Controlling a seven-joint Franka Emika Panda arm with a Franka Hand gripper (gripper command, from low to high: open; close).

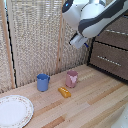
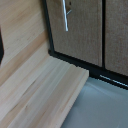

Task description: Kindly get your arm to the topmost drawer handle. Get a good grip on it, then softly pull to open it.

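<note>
Exterior view: the arm (image 1: 95, 17) enters from the upper part of the picture, white casings with a dark joint, its gripper (image 1: 79, 41) hanging in the air above the wooden table (image 1: 85, 100), touching nothing. Fingers too small and blurred to read here, but they are spread. Chest of drawers stands at the exterior view's right edge, dark brown. Two silver bars show there: one high up, partly behind the arm, the topmost drawer handle (image 1: 116, 32) as far as can be made out, on the drawer (image 1: 117, 37); a second bar (image 1: 106, 59) on the drawer front below. Whether another drawer sits above, hidden by the arm, cannot be told. Key relation: the upper handle lies toward the exterior view's right of the gripper and about level with it or slightly higher, well apart, its long axis horizontal along the drawer front. Judgement: the reach is not yet made; the fingers would need to straddle the bar across its thin dimension. Wrist view shows table boards, a dark frame, woven panels and a slim pale bar (image 2: 65, 15); a dark fingertip shows at the left edge. Loose items on the table: blue cup (image 1: 43, 82), pink cup (image 1: 72, 78), small orange object (image 1: 64, 92), plate (image 1: 15, 110), all away from the chest.
</note>
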